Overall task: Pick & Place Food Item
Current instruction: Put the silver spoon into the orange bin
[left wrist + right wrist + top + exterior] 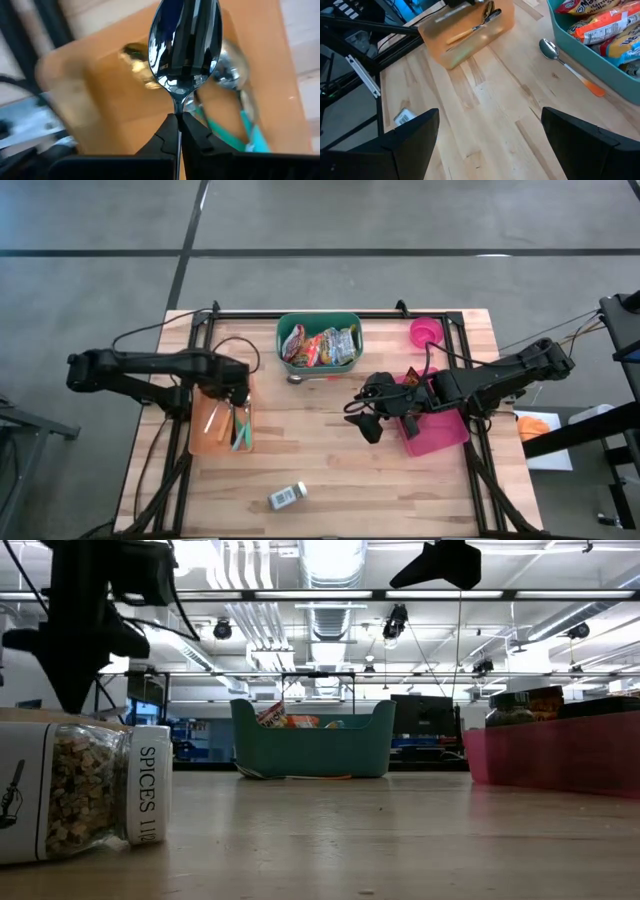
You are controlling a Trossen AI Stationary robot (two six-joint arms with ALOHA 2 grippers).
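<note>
Centrally, teal bin of snack packets, orange tray holding utensils

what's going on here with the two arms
The left claw is shut on a spoon, holding it over the orange tray of utensils at the table's left. The right claw is open and empty, hovering mid-table beside the pink bin. The teal bin of snack packets sits at the back, with another spoon lying in front of it.

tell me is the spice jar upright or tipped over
Tipped over. The spice jar lies on its side on the table: its label text runs sideways in the low view, and the high view shows it lying flat.
</note>
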